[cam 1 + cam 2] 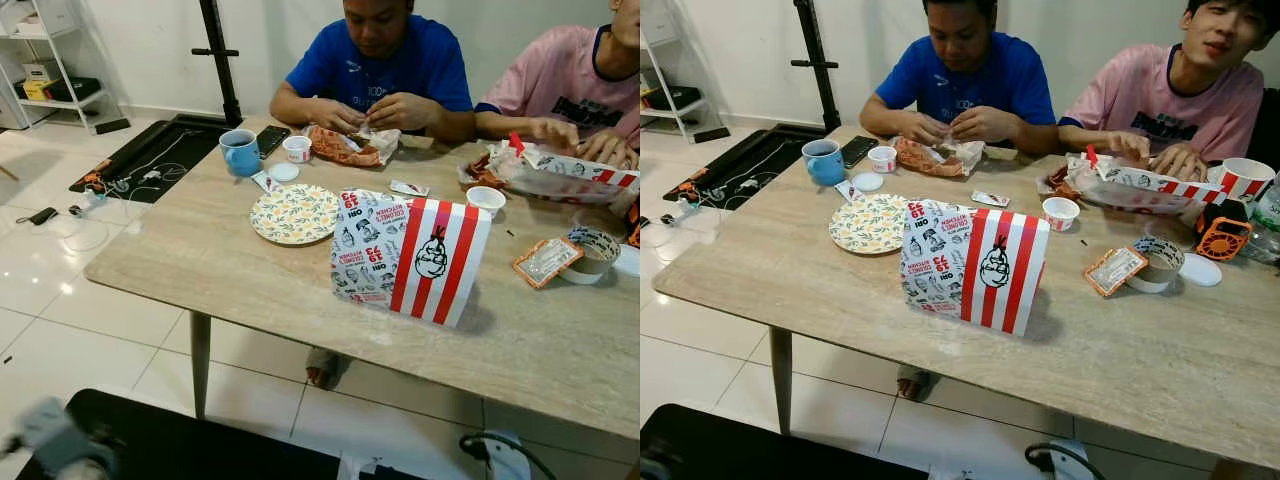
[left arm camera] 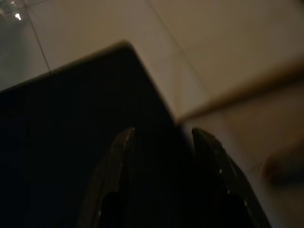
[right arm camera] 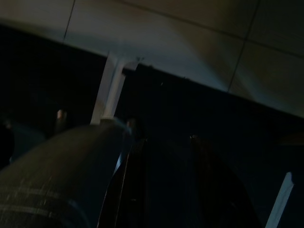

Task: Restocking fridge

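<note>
A red-and-white striped takeaway box (image 1: 438,260) stands on the wooden table (image 1: 250,290), with a printed side. Beside it lie a floral plate (image 1: 295,213), a blue mug (image 1: 240,152) and small white sauce cups (image 1: 297,148). No fridge is in view. My left gripper (image 2: 161,137) hangs low over a black surface and pale floor tiles, open with nothing between its fingers. In the dark right wrist view my right gripper (image 3: 164,142) is also open and holds nothing.
A person in blue (image 1: 380,60) and a person in pink (image 1: 1180,90) sit at the far side, eating. A tape roll (image 1: 594,253) and an orange fan (image 1: 1223,238) lie at the right. Cables (image 1: 90,200) and a shelf (image 1: 50,70) are at the left.
</note>
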Robot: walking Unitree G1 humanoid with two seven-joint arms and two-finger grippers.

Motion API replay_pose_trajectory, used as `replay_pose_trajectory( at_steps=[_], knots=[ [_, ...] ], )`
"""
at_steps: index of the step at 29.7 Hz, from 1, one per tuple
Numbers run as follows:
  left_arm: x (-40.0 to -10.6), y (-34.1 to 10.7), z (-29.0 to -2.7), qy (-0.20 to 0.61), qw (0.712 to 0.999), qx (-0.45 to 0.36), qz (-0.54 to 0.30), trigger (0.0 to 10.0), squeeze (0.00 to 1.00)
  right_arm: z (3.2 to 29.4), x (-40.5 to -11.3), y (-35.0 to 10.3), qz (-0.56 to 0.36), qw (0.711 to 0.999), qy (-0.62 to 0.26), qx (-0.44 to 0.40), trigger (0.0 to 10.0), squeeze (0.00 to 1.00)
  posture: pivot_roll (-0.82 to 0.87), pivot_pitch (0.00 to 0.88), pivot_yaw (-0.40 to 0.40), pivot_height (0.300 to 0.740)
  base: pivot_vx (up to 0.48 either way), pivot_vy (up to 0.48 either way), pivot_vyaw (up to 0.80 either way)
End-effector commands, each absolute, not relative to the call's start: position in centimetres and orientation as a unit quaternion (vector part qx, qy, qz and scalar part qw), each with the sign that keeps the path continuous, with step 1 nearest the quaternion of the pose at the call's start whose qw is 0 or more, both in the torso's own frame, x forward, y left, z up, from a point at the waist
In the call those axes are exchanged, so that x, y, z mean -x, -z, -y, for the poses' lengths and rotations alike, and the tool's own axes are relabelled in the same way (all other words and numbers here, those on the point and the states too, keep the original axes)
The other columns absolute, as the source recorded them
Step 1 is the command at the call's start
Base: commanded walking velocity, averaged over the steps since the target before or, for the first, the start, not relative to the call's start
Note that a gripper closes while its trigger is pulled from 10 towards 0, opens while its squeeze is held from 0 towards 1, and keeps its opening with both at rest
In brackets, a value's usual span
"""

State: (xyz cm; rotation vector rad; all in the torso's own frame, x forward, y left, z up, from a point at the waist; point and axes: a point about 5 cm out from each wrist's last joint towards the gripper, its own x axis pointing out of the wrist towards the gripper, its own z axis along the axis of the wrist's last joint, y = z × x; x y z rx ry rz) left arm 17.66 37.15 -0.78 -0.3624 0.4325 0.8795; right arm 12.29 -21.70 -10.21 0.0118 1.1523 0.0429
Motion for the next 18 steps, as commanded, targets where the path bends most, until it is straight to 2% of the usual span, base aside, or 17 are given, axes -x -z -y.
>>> replay_pose_trajectory(
  at_steps=[1,2,7,9,11,12,15,16,18],
  knots=[
    [-18.2,-1.3,-39.2,-0.442,0.865,0.179,-0.153,10.0,0.94,22.0,-11.9,10.2,-0.544,0.839,-0.021,-0.001,10.0,0.00,-0.02,0.027,0.023,0.740,0.000,0.000,0.00],
    [-18.9,-2.9,-40.2,-0.444,0.869,0.184,-0.116,10.0,1.00,22.1,-11.6,10.3,-0.547,0.837,-0.020,0.000,10.0,0.00,-0.03,0.040,0.026,0.740,0.000,0.000,0.00],
    [-20.0,-5.4,-41.6,-0.441,0.876,0.183,-0.063,10.0,1.00,22.3,-11.1,10.4,-0.550,0.835,-0.018,-0.001,10.0,0.00,-0.03,0.058,0.029,0.740,0.000,0.000,0.00],
    [-23.9,-11.3,-42.6,-0.382,0.907,0.173,0.048,10.0,1.00,22.5,-10.3,10.5,-0.555,0.832,-0.016,-0.002,10.0,0.00,-0.03,0.090,0.040,0.740,0.000,0.000,0.00],
    [-26.7,-15.5,-42.2,-0.313,0.927,0.168,0.119,10.0,1.00,22.5,-9.5,10.7,-0.560,0.828,-0.012,-0.006,10.0,0.00,-0.03,0.121,0.054,0.740,0.000,0.000,0.00],
    [-26.7,-15.5,-42.2,-0.313,0.927,0.168,0.119,10.0,1.00,22.5,-9.5,10.7,-0.560,0.828,-0.012,-0.006,10.0,0.00,-0.03,0.121,0.054,0.740,0.000,0.000,0.00],
    [-30.3,-18.8,-39.5,-0.207,0.949,0.173,0.163,10.0,1.00,22.1,-9.0,10.9,-0.561,0.828,-0.011,-0.012,10.0,0.00,-0.03,0.147,0.062,0.740,0.000,0.000,0.00],
    [-30.3,-18.8,-39.5,-0.207,0.949,0.173,0.163,10.0,1.00,22.1,-9.0,10.9,-0.561,0.828,-0.011,-0.012,10.0,0.00,-0.03,0.147,0.062,0.740,0.000,0.000,0.00],
    [-32.3,-20.2,-37.4,-0.147,0.958,0.174,0.172,10.0,1.00,21.8,-8.9,11.0,-0.559,0.829,-0.014,-0.014,10.0,0.00,-0.03,0.166,0.063,0.740,0.000,0.000,0.00]
  ],
)
